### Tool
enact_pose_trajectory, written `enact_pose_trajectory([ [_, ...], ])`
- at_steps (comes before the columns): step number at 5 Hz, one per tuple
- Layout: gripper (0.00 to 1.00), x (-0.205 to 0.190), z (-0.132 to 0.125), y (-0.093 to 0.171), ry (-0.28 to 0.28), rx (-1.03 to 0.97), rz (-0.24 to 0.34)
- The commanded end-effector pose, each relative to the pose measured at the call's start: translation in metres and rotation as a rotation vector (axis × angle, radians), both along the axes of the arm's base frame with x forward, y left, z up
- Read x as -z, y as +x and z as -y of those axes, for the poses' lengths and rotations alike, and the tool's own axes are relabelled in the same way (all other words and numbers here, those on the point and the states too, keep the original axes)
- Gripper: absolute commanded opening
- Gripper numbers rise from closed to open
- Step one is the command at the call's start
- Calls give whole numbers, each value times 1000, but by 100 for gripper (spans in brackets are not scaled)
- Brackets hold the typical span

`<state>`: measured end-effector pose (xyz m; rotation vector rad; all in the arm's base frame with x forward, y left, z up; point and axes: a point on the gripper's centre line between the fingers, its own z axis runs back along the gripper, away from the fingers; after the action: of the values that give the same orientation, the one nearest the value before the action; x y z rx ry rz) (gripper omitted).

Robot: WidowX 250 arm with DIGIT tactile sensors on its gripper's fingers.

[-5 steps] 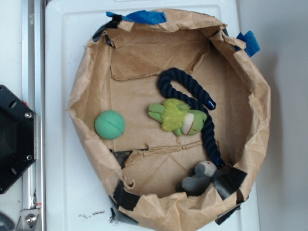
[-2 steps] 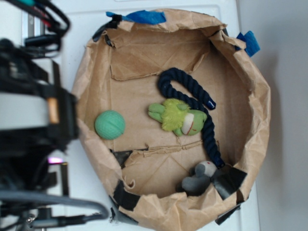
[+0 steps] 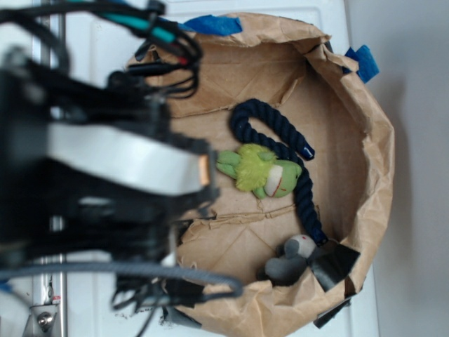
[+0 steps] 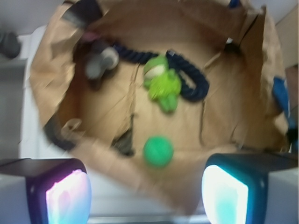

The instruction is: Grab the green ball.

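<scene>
Fingers (image 4: 147,196) spread wide and empty, the green ball (image 4: 158,151) lying between them and just ahead, inside the paper basket's (image 4: 46,112) near wall.

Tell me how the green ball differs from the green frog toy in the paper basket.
The green ball is a plain round shape in darker mint green; the frog toy is brighter lime green, fuzzy and irregular, with limbs. The ball lies alone near the basket wall; the frog rests against the dark blue rope. From the exterior camera the arm hides the ball, while the frog shows clearly. Both lie on the basket floor.
</scene>
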<state>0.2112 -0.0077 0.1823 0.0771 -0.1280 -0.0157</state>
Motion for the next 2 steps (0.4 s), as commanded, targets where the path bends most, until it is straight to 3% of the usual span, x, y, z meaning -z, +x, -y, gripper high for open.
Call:
enact_pose_trajectory([
  [1, 100, 32, -17, 9, -84, 46, -84],
  [2, 100, 48, -21, 12, -92, 47, -114],
])
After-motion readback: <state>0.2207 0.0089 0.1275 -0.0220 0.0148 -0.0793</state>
